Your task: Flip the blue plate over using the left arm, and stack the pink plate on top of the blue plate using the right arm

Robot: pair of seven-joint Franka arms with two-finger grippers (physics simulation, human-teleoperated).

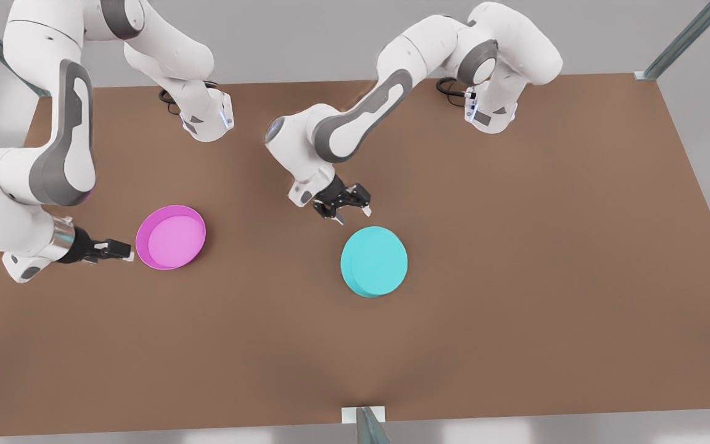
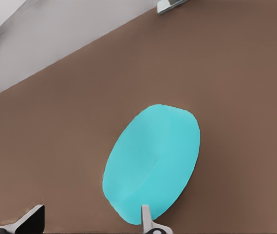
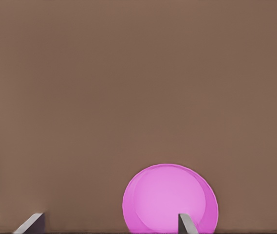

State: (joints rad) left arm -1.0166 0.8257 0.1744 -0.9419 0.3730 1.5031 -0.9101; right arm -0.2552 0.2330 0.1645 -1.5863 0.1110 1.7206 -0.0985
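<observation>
The blue plate is seen upside down but still tilted on the brown table, its flat base turned upward and its rim not yet flat against the tabletop. It is placed just beyond the fingertips of the left gripper, which is held a little above it and toward the back of the table, apart from the plate and not touching it. That gripper's two fingers are spread, with nothing between them; in the left wrist view the blue plate is ahead of the right-hand fingertip. The pink plate is set right way up, its lighter inside showing, well apart from the blue plate toward the front view's left. The right gripper is held low and level just beside the pink plate's rim, on the side away from the blue plate. Its fingers are parted and empty, as shown in the right wrist view, where the pink plate is seen ahead of them.
</observation>
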